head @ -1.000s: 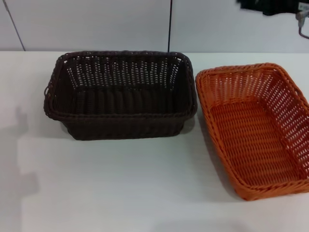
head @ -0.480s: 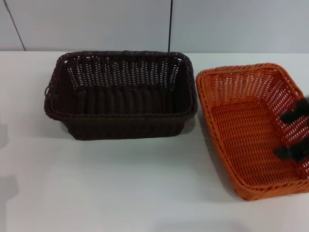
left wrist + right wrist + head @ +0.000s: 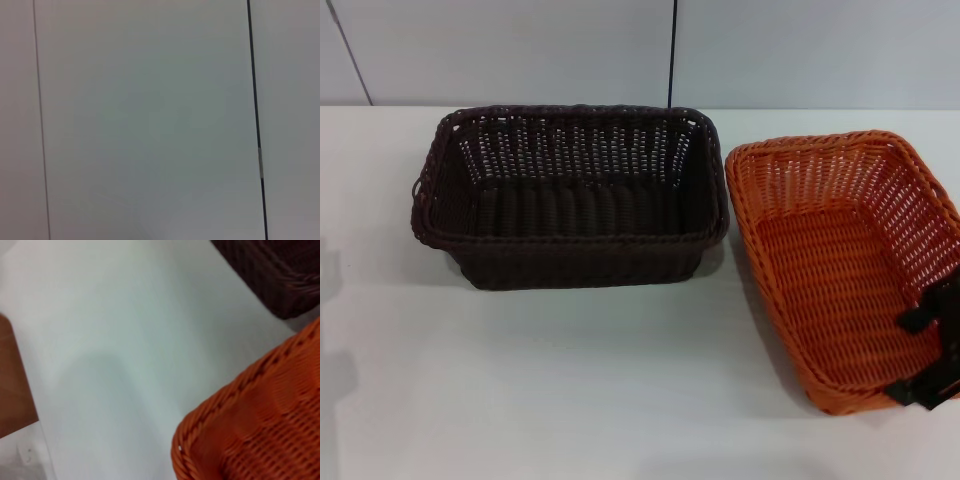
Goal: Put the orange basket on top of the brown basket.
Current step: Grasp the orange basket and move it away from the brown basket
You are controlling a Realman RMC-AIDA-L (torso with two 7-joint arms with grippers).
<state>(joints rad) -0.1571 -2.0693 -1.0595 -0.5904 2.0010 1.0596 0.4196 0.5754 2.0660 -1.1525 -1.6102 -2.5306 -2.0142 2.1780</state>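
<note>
Looking down from the head view, we've got the bright orange rectangular woven basket sitting on the white tabletop over on the right, just beside the dark brown rectangular woven basket, which sits upright nearer the middle with its opening facing up, so it's ready to take something on top. The two rims are close but we can't say for sure they touch. Our right hand is down at the orange basket's near side, right at the rim, which makes sense since that braided edge looks like the easiest thing to pinch. Its fingers are spread wide, not clamped on the rim, though only dark bits show at the picture's edge. The right wrist view shows the near left orange corner close up with the brown basket farther off. Our left hand isn't visible anywhere; its camera just sees a pale wall panel. We'd say the lift hasn't started yet.
</note>
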